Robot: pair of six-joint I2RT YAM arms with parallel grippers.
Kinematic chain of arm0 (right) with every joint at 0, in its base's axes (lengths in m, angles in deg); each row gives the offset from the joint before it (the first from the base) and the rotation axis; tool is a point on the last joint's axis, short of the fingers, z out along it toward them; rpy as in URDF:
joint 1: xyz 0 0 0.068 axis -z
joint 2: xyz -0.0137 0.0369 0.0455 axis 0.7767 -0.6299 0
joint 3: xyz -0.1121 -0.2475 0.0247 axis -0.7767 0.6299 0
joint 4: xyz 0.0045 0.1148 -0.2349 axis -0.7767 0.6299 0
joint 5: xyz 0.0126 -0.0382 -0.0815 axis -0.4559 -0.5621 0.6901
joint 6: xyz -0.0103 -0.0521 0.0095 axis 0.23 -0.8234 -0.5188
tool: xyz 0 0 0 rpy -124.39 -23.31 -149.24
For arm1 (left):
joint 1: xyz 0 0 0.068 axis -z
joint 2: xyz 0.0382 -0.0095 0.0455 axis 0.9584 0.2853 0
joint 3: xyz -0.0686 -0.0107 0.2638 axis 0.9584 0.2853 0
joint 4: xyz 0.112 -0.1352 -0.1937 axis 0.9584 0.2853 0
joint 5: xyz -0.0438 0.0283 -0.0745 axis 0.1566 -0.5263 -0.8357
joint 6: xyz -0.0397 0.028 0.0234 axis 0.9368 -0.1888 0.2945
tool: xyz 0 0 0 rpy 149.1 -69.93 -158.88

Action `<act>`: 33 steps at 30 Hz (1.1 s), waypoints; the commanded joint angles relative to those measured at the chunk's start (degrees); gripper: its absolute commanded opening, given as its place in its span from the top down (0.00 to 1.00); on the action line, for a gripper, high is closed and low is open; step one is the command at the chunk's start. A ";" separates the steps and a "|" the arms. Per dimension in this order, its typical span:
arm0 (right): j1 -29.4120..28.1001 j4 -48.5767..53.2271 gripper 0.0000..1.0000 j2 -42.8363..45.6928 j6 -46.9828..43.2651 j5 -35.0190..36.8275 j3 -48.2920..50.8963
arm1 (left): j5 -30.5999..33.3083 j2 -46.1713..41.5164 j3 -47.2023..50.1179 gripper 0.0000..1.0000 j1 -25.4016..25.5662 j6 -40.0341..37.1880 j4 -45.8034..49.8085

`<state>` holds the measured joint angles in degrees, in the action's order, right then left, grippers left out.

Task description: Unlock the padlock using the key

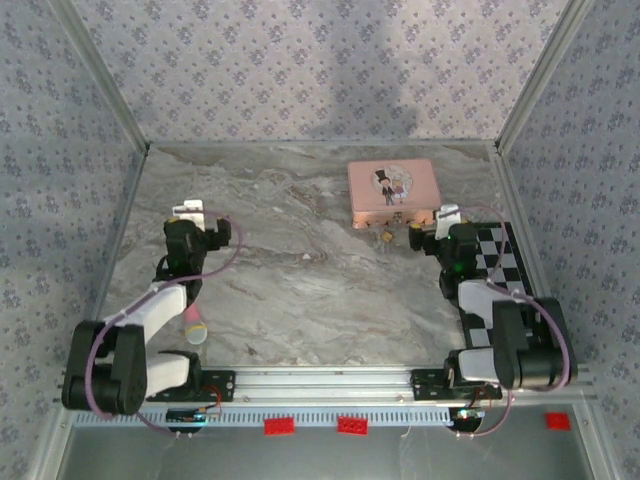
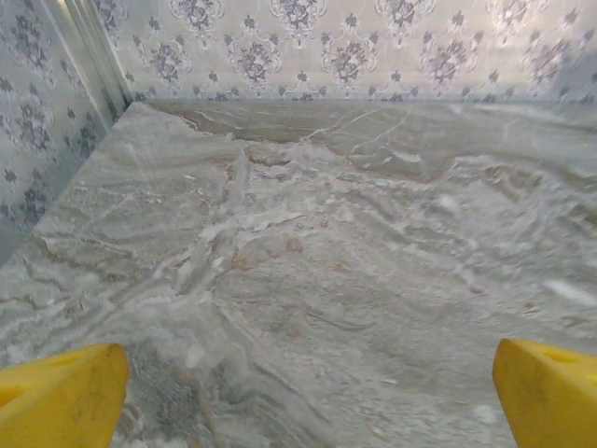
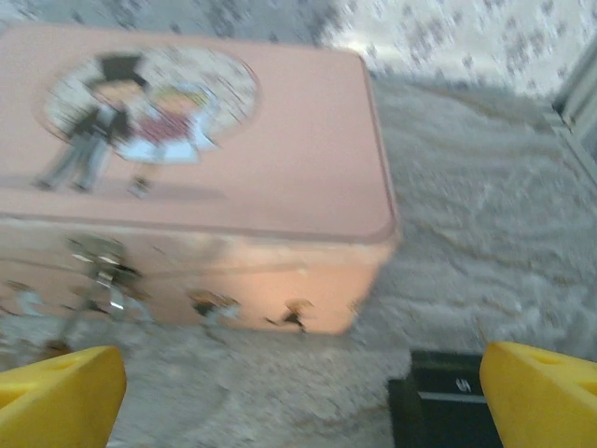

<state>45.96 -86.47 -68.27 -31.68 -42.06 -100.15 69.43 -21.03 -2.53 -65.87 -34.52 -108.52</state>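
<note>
Both my jaws are open (holding nothing), so I think grabbing the key comes first, then the padlock (image 1: 385, 236).

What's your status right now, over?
Left tool open, empty. Right tool open, facing pink tin. Padlock at tin's front, untouched. Black item just ahead, unclear.

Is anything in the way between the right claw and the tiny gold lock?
Nothing visible is. The open right gripper sits just right of the padlock, which is by the pink tin's front, with bare marble table between them.
</note>
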 commanded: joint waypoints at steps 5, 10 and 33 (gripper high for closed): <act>-9.01 19.79 0.01 13.98 4.27 3.25 -7.92 | 3.26 -9.16 -11.29 0.00 0.19 19.40 31.82; -10.56 31.56 0.01 19.95 13.36 2.49 -12.94 | -2.00 -14.97 -12.88 0.00 0.10 26.48 41.38; -27.27 59.72 0.01 26.78 39.57 6.11 -16.87 | -16.06 -31.68 -7.26 0.00 6.95 29.44 54.12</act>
<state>24.02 -32.02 -39.77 4.75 -41.42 -113.97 49.95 -51.08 -6.45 -60.61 -3.24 -58.16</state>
